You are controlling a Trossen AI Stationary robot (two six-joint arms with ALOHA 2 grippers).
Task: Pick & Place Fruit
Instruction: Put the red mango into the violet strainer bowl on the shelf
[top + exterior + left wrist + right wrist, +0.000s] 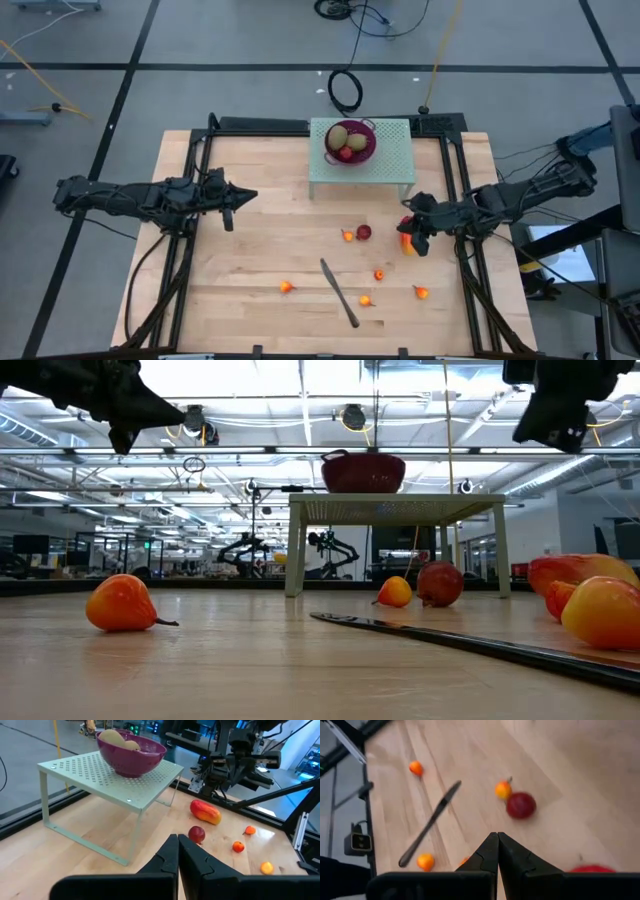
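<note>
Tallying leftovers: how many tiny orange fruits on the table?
5 orange fruits: one beside the dark red fruit, one left of the knife, three right of it; others possibly hidden.

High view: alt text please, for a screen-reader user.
From above, a wooden table holds a purple bowl of fruit on a pale perforated stand, with a dark red round fruit, small orange fruits and a dark knife scattered below. Shut left gripper and right gripper flank them.

Purple bowl [131, 754] on pale green perforated stand [107, 779] (dotted with holes); red-yellow mango [205, 812]; dark red fruit [196, 834]; light wood table [250, 270].
</note>
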